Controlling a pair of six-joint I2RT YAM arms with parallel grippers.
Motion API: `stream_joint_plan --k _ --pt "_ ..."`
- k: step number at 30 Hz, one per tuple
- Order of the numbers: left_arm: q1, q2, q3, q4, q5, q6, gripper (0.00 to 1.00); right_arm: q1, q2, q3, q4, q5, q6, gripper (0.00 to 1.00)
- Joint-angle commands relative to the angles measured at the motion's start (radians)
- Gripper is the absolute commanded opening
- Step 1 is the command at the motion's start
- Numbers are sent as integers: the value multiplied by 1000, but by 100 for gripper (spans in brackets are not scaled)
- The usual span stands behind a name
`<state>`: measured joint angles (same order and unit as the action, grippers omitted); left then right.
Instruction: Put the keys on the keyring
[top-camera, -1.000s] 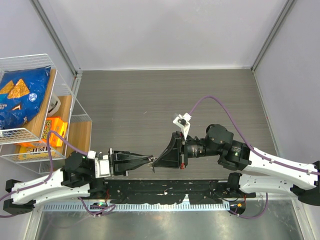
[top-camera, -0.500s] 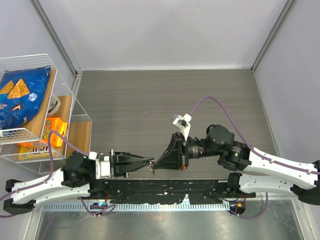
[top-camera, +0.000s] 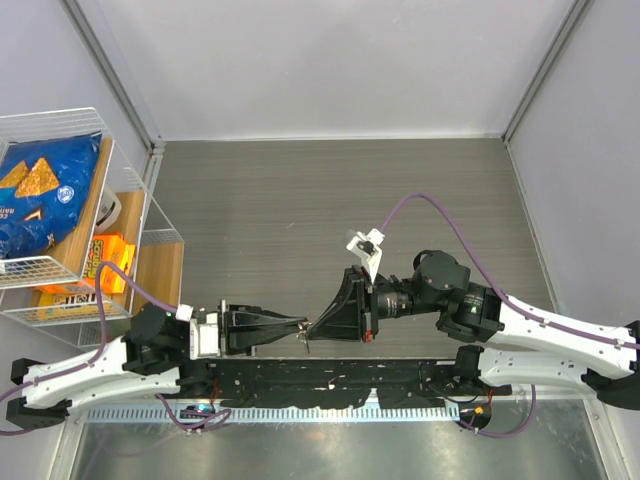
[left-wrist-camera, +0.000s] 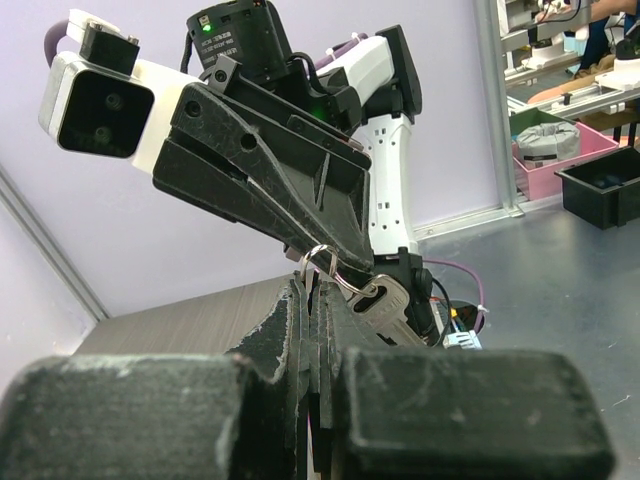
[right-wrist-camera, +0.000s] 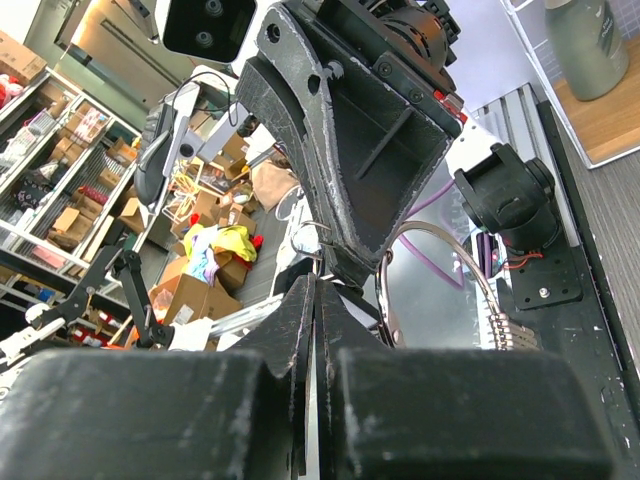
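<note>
Both claws were pressed together, tip to tip, so a slip looked likely. The left gripper (top-camera: 300, 327) and right gripper (top-camera: 316, 330) met in the air over the near edge of the table (top-camera: 300, 190), and any small twist or pull apart could have sprung the keyring (left-wrist-camera: 318, 258) loose and dropped it among the arm bases. Which claw actually pinched it could not be told. The keyring was a thin silver wire loop at the meeting tips, with a silvery key (left-wrist-camera: 381, 296) dangling just beside it, apparently threaded on
</note>
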<state>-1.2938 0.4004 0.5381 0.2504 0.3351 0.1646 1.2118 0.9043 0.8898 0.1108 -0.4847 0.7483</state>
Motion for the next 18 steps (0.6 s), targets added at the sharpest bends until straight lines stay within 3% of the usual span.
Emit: stream_joint_plan --k 1,18 --pt "-1 -14 37 61 36 -11 0 3 -28 15 47 15 2 6" --pt "-2 -3 45 72 39 -17 0 3 -10 12 44 21 2 6"
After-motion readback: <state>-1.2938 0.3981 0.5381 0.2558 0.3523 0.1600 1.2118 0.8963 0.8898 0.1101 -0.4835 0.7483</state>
